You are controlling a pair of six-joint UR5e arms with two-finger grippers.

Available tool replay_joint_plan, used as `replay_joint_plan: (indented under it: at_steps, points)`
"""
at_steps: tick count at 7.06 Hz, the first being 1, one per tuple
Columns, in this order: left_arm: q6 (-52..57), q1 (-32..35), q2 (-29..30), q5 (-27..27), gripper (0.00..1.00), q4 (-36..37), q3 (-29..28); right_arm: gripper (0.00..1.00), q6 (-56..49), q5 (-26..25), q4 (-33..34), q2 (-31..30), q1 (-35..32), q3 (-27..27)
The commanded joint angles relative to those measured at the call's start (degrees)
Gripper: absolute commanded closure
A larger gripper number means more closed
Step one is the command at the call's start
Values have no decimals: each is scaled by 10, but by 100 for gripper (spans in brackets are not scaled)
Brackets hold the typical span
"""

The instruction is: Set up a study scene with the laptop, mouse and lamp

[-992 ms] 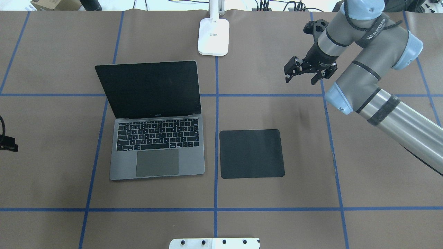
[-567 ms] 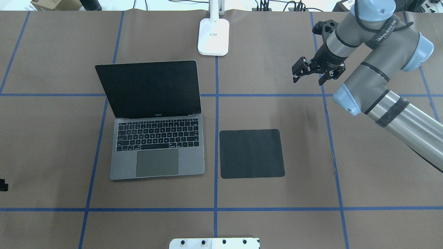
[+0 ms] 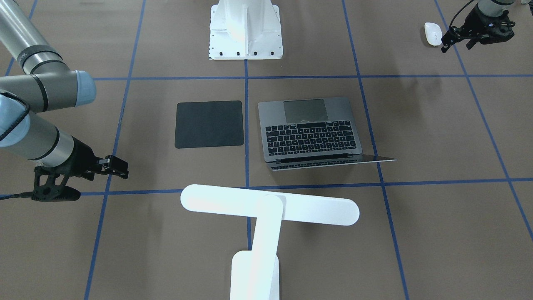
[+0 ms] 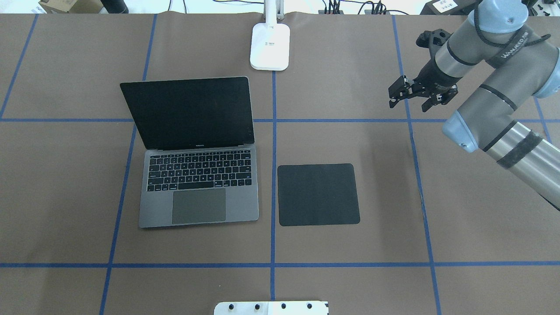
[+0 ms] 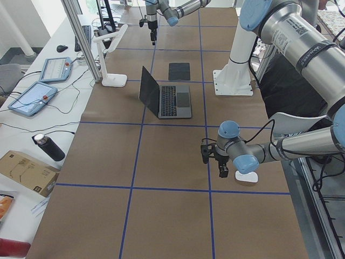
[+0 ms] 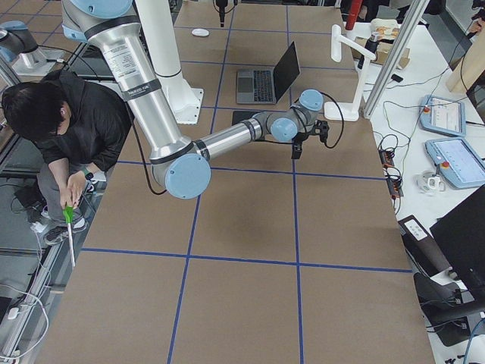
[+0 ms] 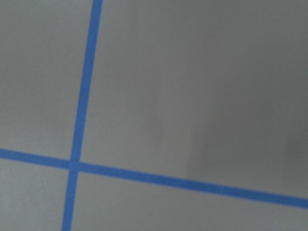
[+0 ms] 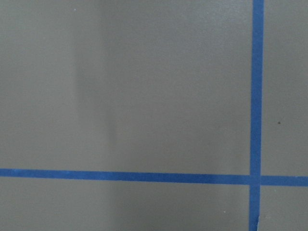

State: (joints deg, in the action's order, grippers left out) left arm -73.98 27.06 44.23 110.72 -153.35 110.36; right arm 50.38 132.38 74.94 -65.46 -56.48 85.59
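Observation:
The open dark-grey laptop (image 4: 199, 192) sits left of the table's middle, but right of it in the front view (image 3: 310, 133). The white lamp (image 3: 270, 206) stands behind it, its base (image 4: 270, 46) at the far edge. The white mouse (image 3: 433, 33) lies on the table at my far left, out of the overhead view. My left gripper (image 3: 457, 43) is open and empty, hovering right beside the mouse. My right gripper (image 4: 409, 103) is open and empty, above bare table at the far right, but at the far left in the front view (image 3: 118, 166).
A black square mouse pad (image 4: 318, 194) lies just right of the laptop. The white bolted pedestal (image 3: 245, 29) stands at the near edge. A person (image 6: 61, 121) crouches beside the table. Both wrist views show only brown table with blue tape lines.
My right gripper has moved to the right, still open. My left gripper slid toward me along the overhead view's left edge and has left that view.

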Motion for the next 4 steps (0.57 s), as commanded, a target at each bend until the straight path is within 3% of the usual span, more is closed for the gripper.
replay_joint_plan:
  at_steps: [1, 4]
  points:
    - [-2, -31, -24, 0, 0, -40, -8, 1, -5, -2, 0, -37, -17, 14]
    - [-57, -108, -25, -8, 0, -48, -12, 1, -4, -31, 1, -49, -13, 28]
